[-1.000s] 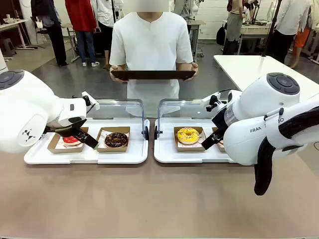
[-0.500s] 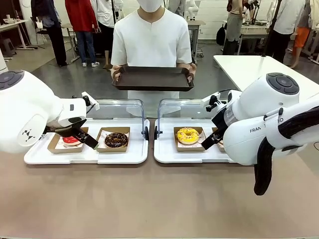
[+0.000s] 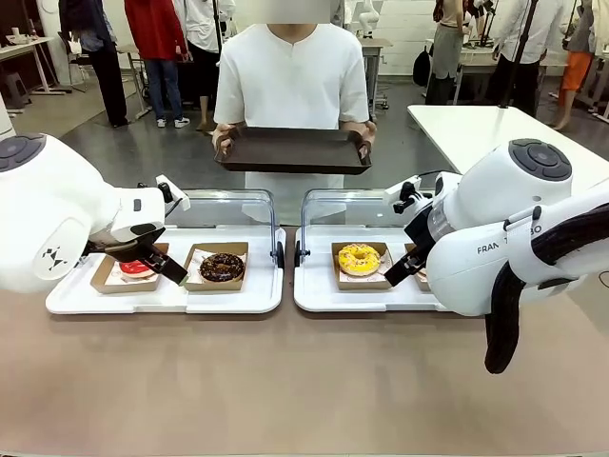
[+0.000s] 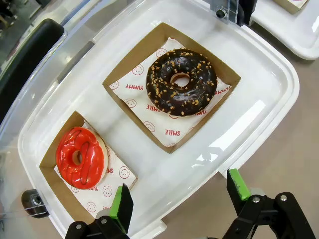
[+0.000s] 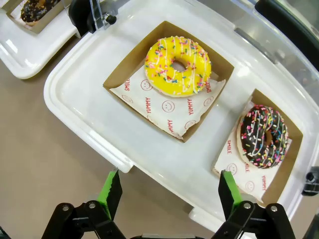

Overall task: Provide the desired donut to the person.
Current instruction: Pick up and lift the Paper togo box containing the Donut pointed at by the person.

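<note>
Left gripper (image 4: 179, 191), right gripper (image 5: 169, 189): spread wide, holding nothing — 2 donuts (image 4: 181, 82) beyond each pair of fingers. Risk: grabbing the wrong one, no choice shown yet.

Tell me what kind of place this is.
Probably a robotics lab or test hall staged as a donut counter: boxed donuts on white serving trays in front of two white robot arms, a person opposite holding a dark tray, and other work tables with bystanders behind.
</note>
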Controlling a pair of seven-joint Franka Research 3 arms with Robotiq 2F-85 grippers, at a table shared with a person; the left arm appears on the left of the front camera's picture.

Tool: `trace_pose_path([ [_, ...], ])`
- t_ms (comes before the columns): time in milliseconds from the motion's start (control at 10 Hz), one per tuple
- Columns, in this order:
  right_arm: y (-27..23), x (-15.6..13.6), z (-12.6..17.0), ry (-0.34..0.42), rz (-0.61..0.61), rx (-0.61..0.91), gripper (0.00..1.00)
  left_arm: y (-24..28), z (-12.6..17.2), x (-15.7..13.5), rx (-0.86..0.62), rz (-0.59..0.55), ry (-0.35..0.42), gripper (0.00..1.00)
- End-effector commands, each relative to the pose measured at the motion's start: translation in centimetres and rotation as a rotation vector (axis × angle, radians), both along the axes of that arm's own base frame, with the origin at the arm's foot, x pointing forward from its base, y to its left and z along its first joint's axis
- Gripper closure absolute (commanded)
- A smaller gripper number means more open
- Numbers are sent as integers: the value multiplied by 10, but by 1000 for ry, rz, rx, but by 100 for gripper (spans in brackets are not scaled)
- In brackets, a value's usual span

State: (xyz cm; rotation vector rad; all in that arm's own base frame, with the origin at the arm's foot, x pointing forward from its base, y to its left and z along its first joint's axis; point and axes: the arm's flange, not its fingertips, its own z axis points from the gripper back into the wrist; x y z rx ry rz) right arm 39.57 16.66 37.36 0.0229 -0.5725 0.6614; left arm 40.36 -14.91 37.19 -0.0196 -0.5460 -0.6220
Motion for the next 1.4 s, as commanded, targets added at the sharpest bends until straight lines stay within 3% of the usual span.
trace_pose_path([
  [0,0,0,0,0,1,0,0,0,0,0,0,0,0,0],
  [400,0,0,0,0,0,0,0,0,0,0,0,0,0,0],
  [500,-2,-6,27,-4,-4,-9,0,0,0,0,0,0,0,0],
  [700,-10,-11,105,88,-32,-2,0,0,79,2,95,-17,60,0],
  [1000,-15,-12,196,208,-84,-67,0,-4,169,-2,134,-4,156,0],
  [1300,-5,-16,234,235,-155,-122,0,-2,230,-6,121,100,147,0],
])
